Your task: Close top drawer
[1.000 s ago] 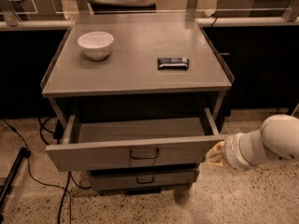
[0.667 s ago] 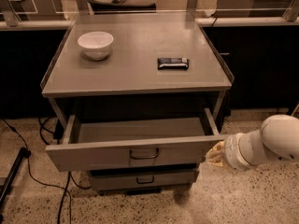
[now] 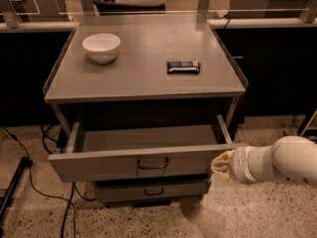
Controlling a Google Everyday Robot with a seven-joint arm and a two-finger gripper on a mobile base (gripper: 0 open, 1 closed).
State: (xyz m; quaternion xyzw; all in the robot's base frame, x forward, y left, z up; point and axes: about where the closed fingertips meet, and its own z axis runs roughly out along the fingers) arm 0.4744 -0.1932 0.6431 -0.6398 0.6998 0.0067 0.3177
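Two grey drawers are seen below the tabletop (image 3: pixel 143 81), and both are reached before anything else. Nearest and lowest, a shorter drawer (image 3: pixel 124 191) is set back under the cabinet, with a small wire handle at its centre. Above it, the top drawer (image 3: pixel 99 166) is pulled well out past the tabletop's front edge; its wide flat front carries a dark wire handle (image 3: pixel 152 163) at the middle, and its inside is seen as bare grey metal. The gripper (image 3: pixel 221 163) is held at the right end of that drawer front, below and just forward of the tabletop's front right corner, on a white arm (image 3: pixel 277 161) that enters from the right. The gripper is closed, but it cannot be told whether the drawer front is actually touched. Farther back, a dark wrapped bar (image 3: pixel 183 67) is laid flat toward the tabletop's right edge. A white bowl (image 3: pixel 101 47) is stood upright near the far left corner, well apart from the bar.
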